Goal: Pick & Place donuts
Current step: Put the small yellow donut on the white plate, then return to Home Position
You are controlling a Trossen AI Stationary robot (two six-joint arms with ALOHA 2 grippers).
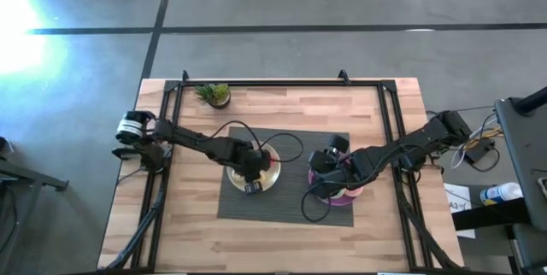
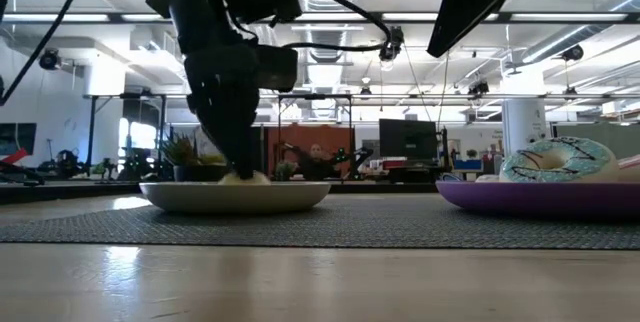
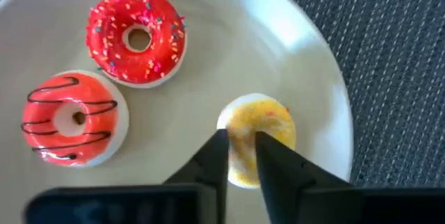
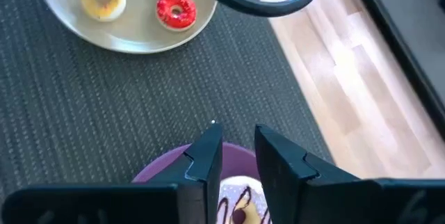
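Note:
My left gripper is down on the cream plate, fingers close together on the yellow mini donut. A red sprinkled donut and an orange donut with dark stripes lie flat on the same plate. My right gripper hovers above the purple plate with a narrow gap between its fingers, touching nothing. A white donut with brown lines lies under it. In the low view a pale blue drizzled donut sits on the purple plate. My left gripper comes at the yellow mini donut from above, pointing down. Its two fingers stand on the ring with a strip of icing showing between them. The fingers hide the hole, so the kind of hold cannot be told. The donut lies on the plate.
Both plates stand on a dark woven mat in the middle of the wooden table. A small potted plant sits near the far edge. Black frame rails run along the table's sides. Cables loop over the mat between the arms.

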